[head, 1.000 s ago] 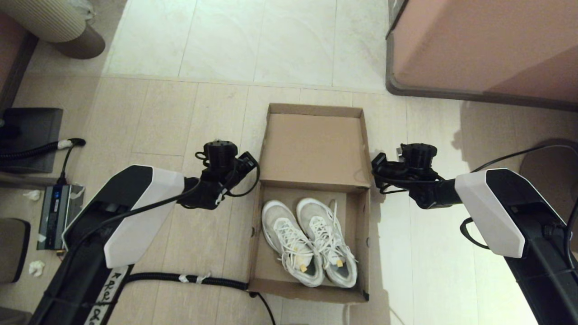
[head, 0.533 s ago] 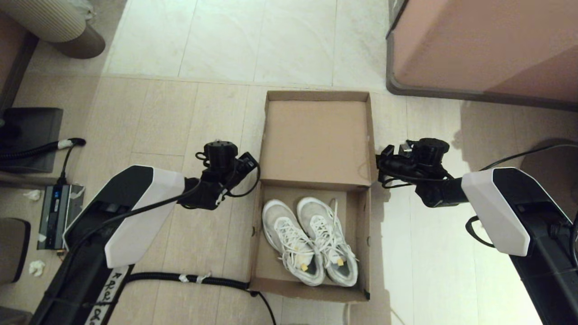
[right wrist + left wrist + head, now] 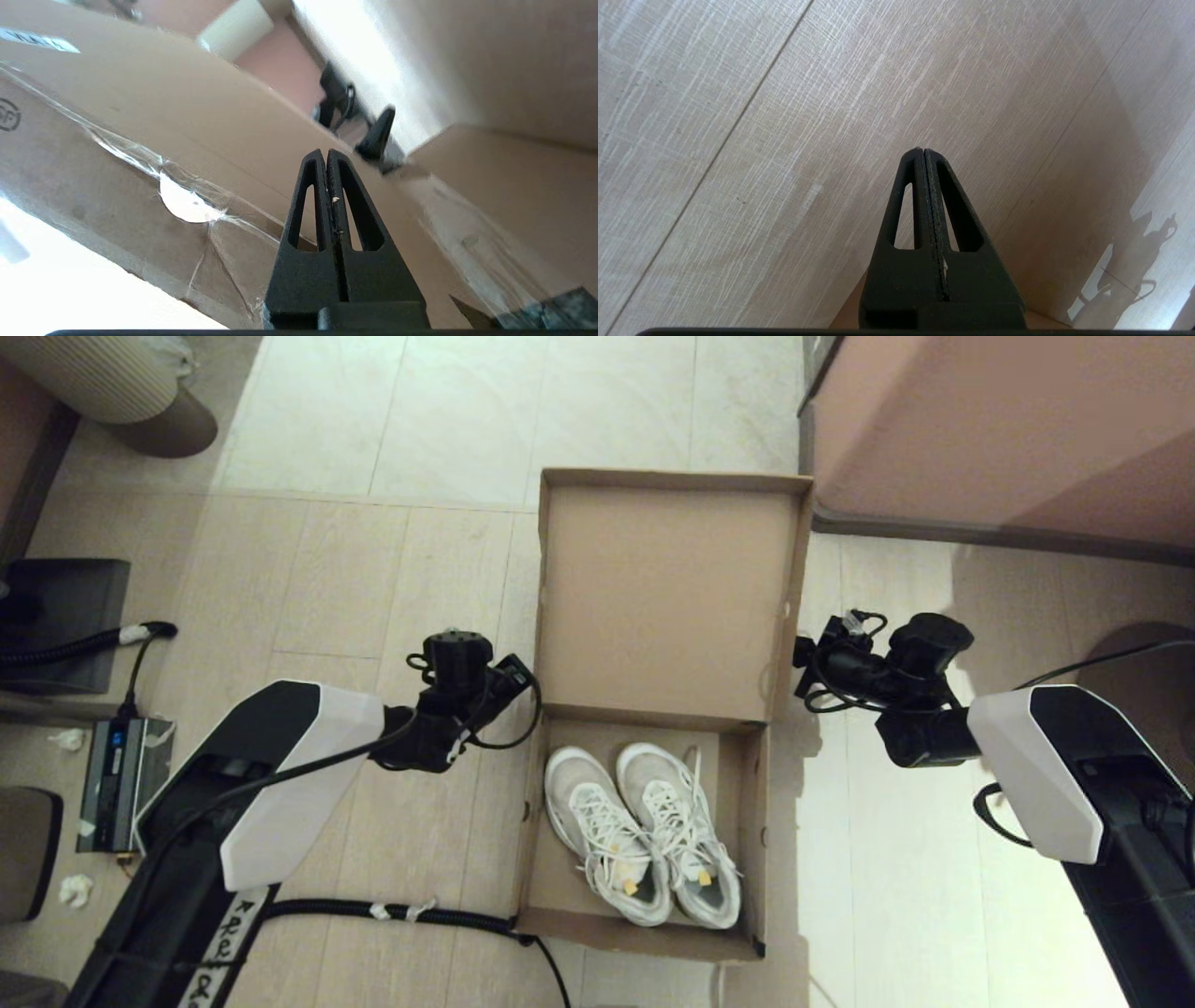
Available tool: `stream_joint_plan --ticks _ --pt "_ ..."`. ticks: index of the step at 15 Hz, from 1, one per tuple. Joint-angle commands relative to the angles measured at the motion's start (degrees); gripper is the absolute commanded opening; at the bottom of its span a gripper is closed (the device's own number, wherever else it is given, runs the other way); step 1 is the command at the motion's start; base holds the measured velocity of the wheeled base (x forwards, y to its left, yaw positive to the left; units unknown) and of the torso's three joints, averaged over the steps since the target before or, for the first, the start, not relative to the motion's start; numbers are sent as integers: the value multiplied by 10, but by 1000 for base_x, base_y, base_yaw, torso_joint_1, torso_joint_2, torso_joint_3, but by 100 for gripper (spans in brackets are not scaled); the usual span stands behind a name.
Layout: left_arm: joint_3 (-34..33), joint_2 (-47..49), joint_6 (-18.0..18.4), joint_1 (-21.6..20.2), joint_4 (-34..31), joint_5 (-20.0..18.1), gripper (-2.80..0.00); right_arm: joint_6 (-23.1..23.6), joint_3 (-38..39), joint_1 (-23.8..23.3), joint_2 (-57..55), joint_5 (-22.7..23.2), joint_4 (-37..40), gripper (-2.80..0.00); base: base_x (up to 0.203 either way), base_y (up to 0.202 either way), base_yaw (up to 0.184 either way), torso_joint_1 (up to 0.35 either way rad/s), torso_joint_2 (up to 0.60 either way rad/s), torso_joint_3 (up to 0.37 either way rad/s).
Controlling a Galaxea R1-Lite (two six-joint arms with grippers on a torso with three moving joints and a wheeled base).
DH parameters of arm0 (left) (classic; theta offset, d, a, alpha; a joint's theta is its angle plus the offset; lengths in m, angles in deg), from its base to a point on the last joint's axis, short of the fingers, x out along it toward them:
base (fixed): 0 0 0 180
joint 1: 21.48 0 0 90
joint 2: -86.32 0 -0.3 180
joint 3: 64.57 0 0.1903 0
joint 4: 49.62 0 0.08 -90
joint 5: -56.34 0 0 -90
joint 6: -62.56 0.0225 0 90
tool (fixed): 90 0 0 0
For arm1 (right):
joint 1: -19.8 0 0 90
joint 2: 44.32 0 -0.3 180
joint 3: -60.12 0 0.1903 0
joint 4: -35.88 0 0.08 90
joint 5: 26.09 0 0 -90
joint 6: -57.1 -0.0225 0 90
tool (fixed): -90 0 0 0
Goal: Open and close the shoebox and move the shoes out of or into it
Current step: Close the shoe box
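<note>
The brown cardboard shoebox (image 3: 528, 859) lies on the floor with its flap lid (image 3: 663, 597) raised and its inner face toward me. The pair of white lace-up shoes (image 3: 644, 835) lies side by side inside the box, toes toward the lid. My right gripper (image 3: 803, 655) is shut and empty, right against the lid's right edge. In the right wrist view its tips (image 3: 325, 152) rest against taped cardboard (image 3: 187, 205). My left gripper (image 3: 509, 677) hangs shut over bare floor left of the box, holding nothing (image 3: 923, 150).
A large pinkish-brown cabinet (image 3: 1008, 429) stands at the back right, close to the lid's far corner. A black corrugated cable (image 3: 392, 915) runs to the box's near left corner. A power unit (image 3: 117, 770) and a dark mat (image 3: 65, 616) lie at the left.
The lid has swung up toward closing, its far edge now higher in view. My right gripper has shifted right and back alongside it. The left arm has barely moved.
</note>
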Motion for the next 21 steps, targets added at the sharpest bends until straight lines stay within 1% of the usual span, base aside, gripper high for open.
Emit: stream_joint_plan --ticks 1,4,6,7,9,10,11,12,14,15,21 --pt "1 2 -2 -1 2 0 -280 -10 0 0 0 22 -4 -280 0 0 0 0 0 0" --pt "1 2 -3 -1 2 0 -280 -35 0 0 10 40 -5 -280 0 0 0 0 0 0" --pt "1 5 -3 -1 3 0 -280 -38 0 0 17 69 -11 -280 0 0 0 0 0 0" --pt "1 5 -3 -1 3 0 -280 -45 0 0 21 72 -18 -280 0 0 0 0 0 0" --pt "1 6 -3 -1 4 0 -280 -70 0 0 28 98 -42 -280 0 0 0 0 0 0" --pt "1 6 -4 -1 4 0 -280 -90 0 0 30 112 -69 -280 0 0 0 0 0 0" --pt "1 6 -8 -1 4 0 -280 -121 0 0 30 122 -105 -280 0 0 0 0 0 0" --pt "0 3 -16 -1 4 2 -280 -154 0 -2 30 133 -146 -280 0 0 0 0 0 0" --pt "0 -10 -20 -5 3 4 -280 -231 1 -8 32 147 -215 -280 0 0 0 0 0 0" --pt "-2 -22 -20 -7 2 5 -280 -242 4 -9 40 149 -221 -280 0 0 0 0 0 0" --pt "-1 -102 -20 -11 -9 6 -280 -254 35 -25 91 169 -222 -280 0 0 0 0 0 0"
